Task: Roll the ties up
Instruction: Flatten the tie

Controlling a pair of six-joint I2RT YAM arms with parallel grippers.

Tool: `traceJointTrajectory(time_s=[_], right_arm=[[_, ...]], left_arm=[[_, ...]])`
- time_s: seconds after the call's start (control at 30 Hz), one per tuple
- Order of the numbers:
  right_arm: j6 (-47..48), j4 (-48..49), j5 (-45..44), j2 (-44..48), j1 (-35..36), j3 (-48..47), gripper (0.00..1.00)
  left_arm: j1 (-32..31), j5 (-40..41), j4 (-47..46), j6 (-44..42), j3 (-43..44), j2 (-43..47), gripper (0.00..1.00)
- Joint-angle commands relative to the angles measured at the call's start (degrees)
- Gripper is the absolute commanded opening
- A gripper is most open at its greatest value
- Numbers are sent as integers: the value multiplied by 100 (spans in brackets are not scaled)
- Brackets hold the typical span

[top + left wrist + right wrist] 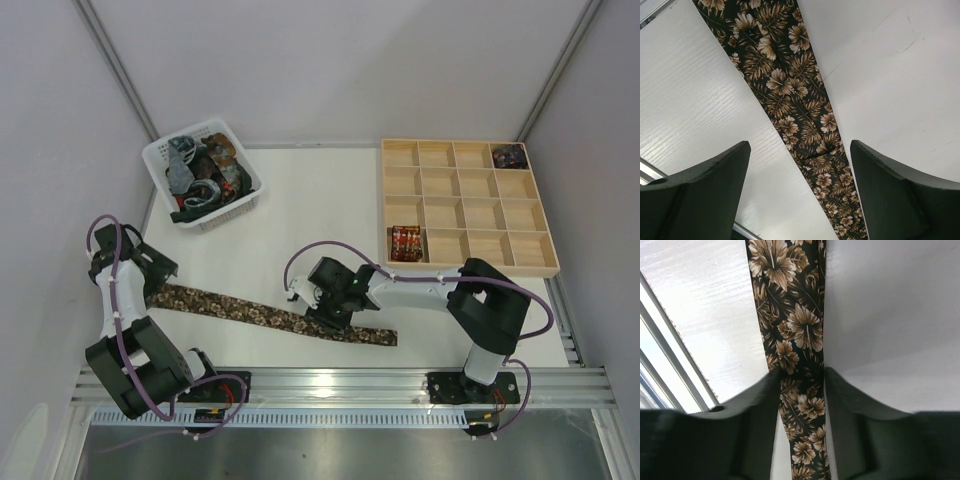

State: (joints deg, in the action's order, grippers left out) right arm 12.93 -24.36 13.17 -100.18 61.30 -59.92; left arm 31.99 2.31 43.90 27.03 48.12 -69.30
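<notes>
A dark brown tie (230, 308) with a tan floral print lies flat and stretched out along the near part of the white table (300, 220). My right gripper (328, 312) is down on its right-hand part. In the right wrist view both fingers (760, 410) are at the two edges of the tie (800, 325), and the right gripper (801, 372) is partly open across its width. My left gripper (150, 275) hovers over the tie's left end. In the left wrist view the left gripper (800, 155) stands wide open, the tie (790, 85) running between its fingers (715, 180) untouched.
A white basket (160, 158) at the back left holds several tangled ties (205, 172). A wooden compartment tray (465, 270) sits at the back right, with a rolled red tie (405, 243) in a lower left cell and a dark roll (510, 155) in the top right cell.
</notes>
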Motion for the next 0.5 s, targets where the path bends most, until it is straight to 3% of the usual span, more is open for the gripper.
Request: traceJointTrajectory(time_s=[0.0,0.1,0.23,0.4,0.47], right_arm=[[-185,-78,-33,157,-21,-178,49],[-343,-113,-269,323,-65,-239,59],[-782,-183,-604,727,-249,-318,63],[-1651,-552,-1008,1587,-610,-214,63],[-2247,-718,-1071,1869,-828,-30,62]], left_arm=[[-43,-90,-39,-4,198,74,87],[-61,-116,-39,-13,189,74,87],[-140,-178,-4,-66,259,74,86],[-429,-1301,-354,-259,137,337,79],[-999,-1626,-548,-172,-3,504,77]])
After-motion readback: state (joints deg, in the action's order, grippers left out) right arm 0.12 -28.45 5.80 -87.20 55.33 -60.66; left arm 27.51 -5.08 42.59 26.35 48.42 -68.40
